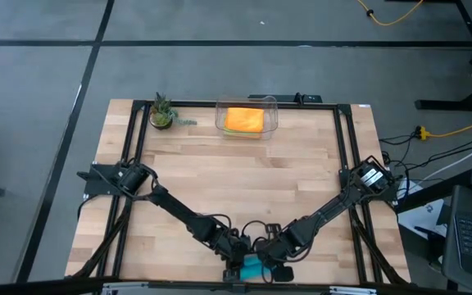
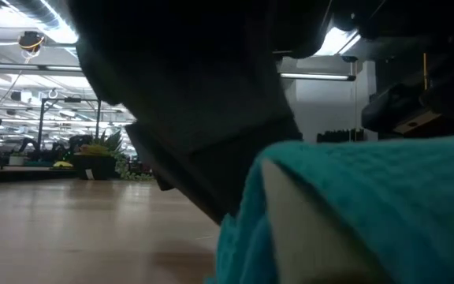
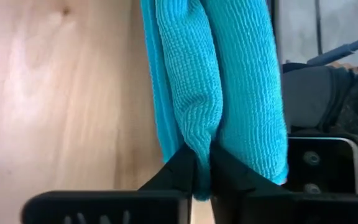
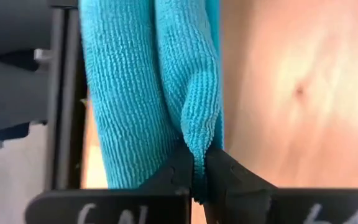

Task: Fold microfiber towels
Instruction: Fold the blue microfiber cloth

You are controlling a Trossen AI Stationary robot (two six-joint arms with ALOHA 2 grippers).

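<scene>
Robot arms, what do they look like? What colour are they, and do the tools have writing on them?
Both are thin, dark, jointed arms bolted to black frame rails on the pale wooden table. The left tool has two black wedge-shaped fingers on a flat black bar. The right tool looks the same, and its bar carries white handwritten marks, too cut off to read. The right arm's base has a white patch.

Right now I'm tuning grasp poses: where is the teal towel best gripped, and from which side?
By a pinched ridge of its upper layer, from above. The teal towel bunches into soft folds; left pincer and right pincer each clamp one.
</scene>
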